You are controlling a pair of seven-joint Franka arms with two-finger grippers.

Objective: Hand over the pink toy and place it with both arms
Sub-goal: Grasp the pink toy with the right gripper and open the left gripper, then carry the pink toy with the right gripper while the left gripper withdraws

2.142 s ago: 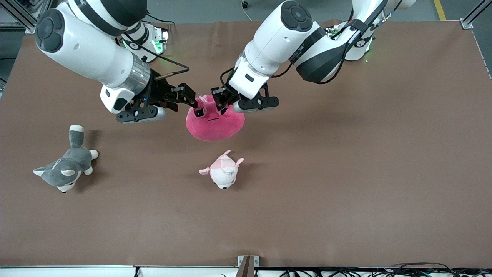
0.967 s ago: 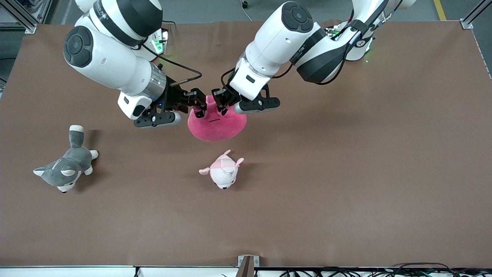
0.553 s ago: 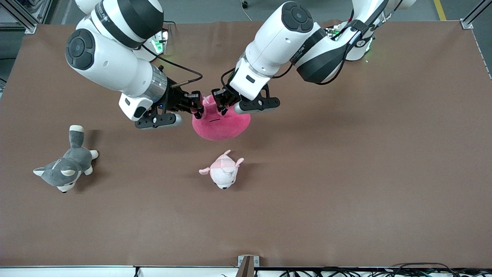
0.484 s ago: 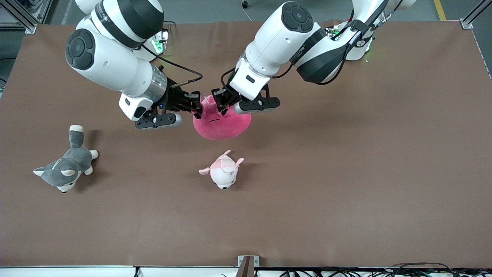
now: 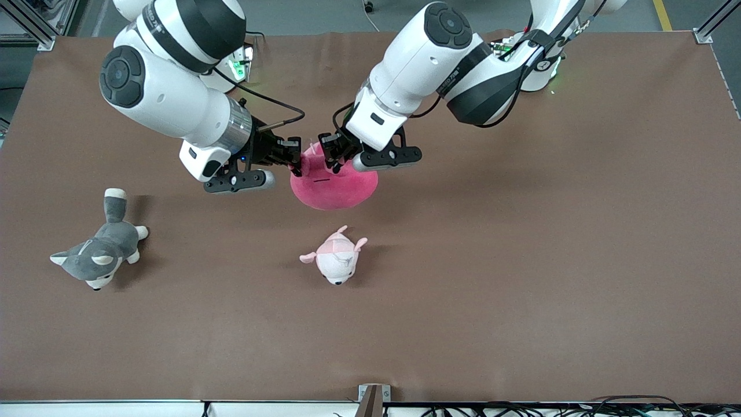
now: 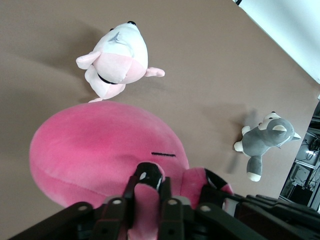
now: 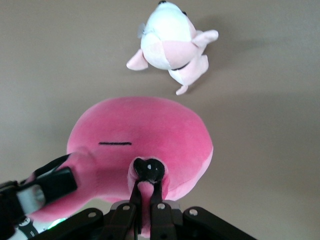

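The pink toy (image 5: 336, 188) is a round magenta plush held up over the middle of the table by both arms. My left gripper (image 5: 331, 159) is opening around a fold of plush at the toy's top; in the left wrist view its fingers (image 6: 150, 177) are around pink fabric of the toy (image 6: 100, 145). My right gripper (image 5: 296, 162) is shut on the toy's top beside it; in the right wrist view its fingers (image 7: 149, 172) pinch a pink fold of the toy (image 7: 145, 130). The two grippers are close together.
A small pale pink-and-white plush (image 5: 336, 260) lies on the brown table nearer to the front camera than the pink toy; it also shows in both wrist views (image 6: 117, 60) (image 7: 172, 42). A grey-and-white husky plush (image 5: 98, 252) lies toward the right arm's end.
My right gripper has moved in to the pink toy and shut on its top. The toy has shifted slightly toward the left arm's end. The left gripper has begun to open.
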